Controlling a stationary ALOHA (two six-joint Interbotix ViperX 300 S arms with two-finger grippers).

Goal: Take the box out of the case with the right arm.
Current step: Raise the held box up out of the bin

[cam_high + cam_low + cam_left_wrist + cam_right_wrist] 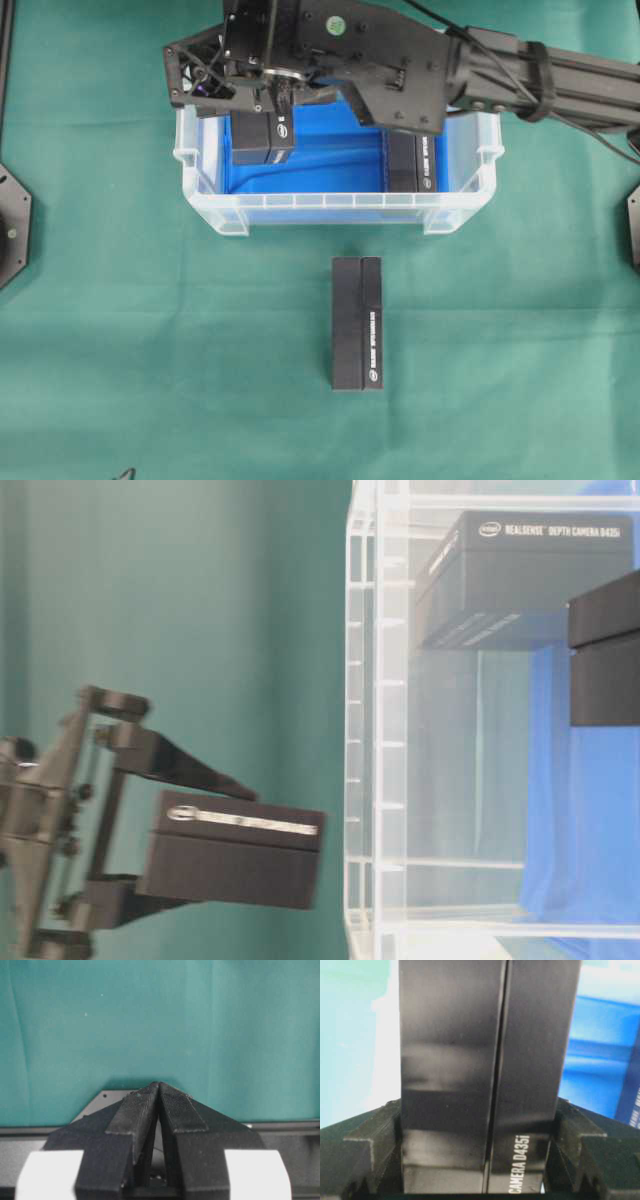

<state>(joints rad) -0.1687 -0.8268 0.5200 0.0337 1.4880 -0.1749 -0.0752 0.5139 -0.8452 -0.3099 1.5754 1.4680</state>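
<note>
The right arm (420, 70) reaches in from the right side of the overhead view, across the far rim of the case (330, 208), which sits on the green-covered bench (120, 320). The right tool (262, 125) hangs over the left part of the case with its fingers clamped on the two long sides of a black box (262, 138); the right wrist view shows that box (490, 1075) filling the gap between the fingers, each finger pressed against a side, with white lettering on the box face. In the table-level view the held box (235, 858) is gripped at one end by the lattice-framed fingers (150, 755) and appears outside the clear ribbed wall of the case, though how high it sits relative to the rim cannot be told. A second black box (412, 160) lies inside the case against its right wall, on the blue lining (330, 150). A third black box (357, 322) lies on the bench just near of the case, well apart from both arms. The left tool (159, 1091) shows only in its own wrist view, its two ribbed fingers (136, 1110) meeting at the tips with nothing between them, above bare green cloth.
</note>
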